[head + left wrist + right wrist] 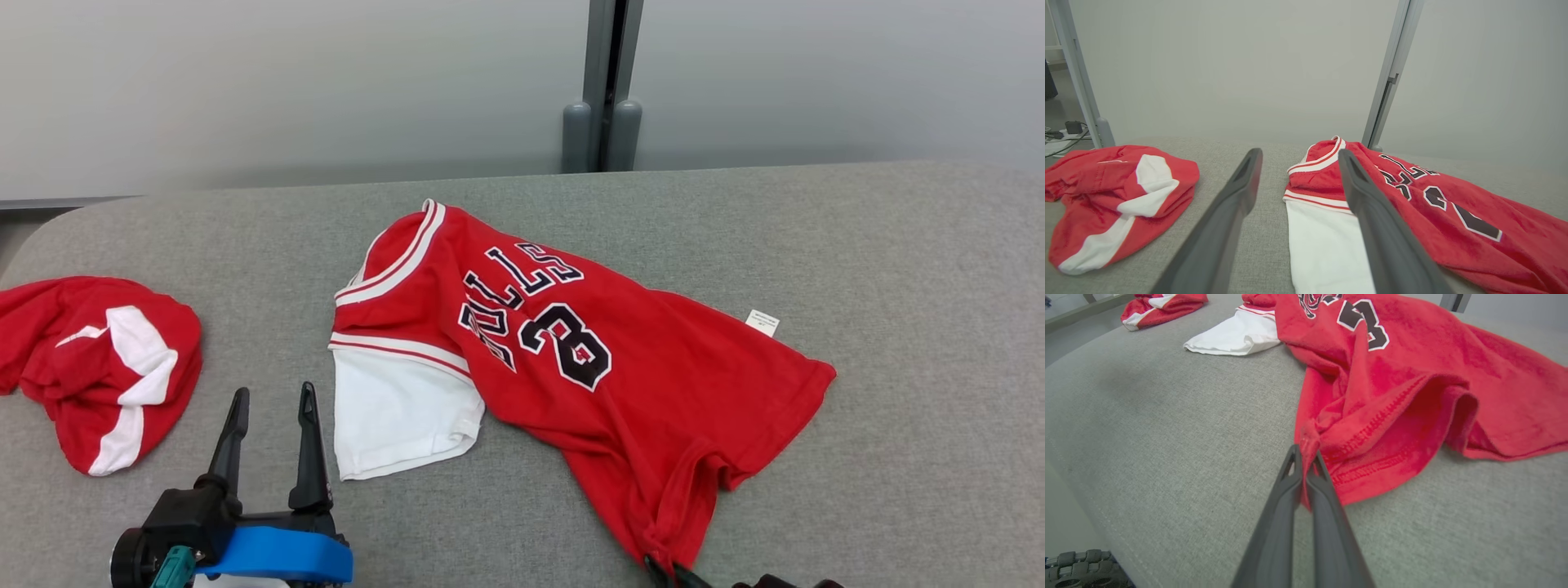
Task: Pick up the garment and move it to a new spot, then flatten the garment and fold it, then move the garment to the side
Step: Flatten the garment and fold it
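Note:
The garment (571,351) is a red jersey with black lettering and a white sleeve, spread across the middle of the grey table (898,245). My right gripper (1305,455) is shut on a bunched corner of the garment's (1412,375) red hem at the near edge; in the head view its tips (665,570) just show at the bottom. My left gripper (271,400) stands open at the lower left, just left of the white sleeve (400,412), with nothing between its fingers. In the left wrist view, the garment (1412,196) lies behind the right finger (1372,204).
A second red and white garment (98,359) lies crumpled at the table's left end, also seen as the crumpled garment (1118,196) in the left wrist view. A grey wall with a vertical post (604,90) stands behind the table. Bare grey cloth stretches to the right.

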Robot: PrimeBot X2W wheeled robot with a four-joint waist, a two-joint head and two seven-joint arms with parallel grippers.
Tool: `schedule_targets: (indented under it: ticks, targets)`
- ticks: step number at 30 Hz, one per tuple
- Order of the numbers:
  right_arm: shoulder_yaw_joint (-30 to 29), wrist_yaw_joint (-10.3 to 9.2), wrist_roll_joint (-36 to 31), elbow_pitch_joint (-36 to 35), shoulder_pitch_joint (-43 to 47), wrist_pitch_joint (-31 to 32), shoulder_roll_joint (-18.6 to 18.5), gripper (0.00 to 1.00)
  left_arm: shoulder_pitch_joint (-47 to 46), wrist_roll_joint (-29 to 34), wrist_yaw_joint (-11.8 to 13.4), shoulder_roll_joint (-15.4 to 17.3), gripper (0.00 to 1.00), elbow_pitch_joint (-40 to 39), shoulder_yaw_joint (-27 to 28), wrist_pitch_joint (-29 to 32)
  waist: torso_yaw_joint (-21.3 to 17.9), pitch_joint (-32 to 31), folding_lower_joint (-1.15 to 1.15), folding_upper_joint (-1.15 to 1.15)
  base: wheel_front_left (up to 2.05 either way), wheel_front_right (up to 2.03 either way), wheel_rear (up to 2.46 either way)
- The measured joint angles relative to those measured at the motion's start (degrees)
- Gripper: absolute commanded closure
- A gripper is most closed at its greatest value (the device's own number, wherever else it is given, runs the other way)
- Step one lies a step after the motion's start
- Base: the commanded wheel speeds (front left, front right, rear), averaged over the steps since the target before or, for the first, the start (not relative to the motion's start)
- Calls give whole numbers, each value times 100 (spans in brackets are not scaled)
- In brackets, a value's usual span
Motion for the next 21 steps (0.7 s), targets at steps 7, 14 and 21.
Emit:
schedule_targets:
  ticks: [7,14,21]
  targets:
    - [-397,0,81,-609,-69,-125,-144,0,6,31,-1,-2,0,0,8,0,-133,-9,0,0,0,0,0]
    - [-1449,0,-32,-1029,-610,89,-281,0,-2,70,-10,-1,0,-25,47,0,-144,16,0,0,0,0,0]
    - [-2247,0,-110,-848,-1292,364,-392,0,-76,96,-35,0,0,-55,26,0,-58,203,0,0,0,0,0]
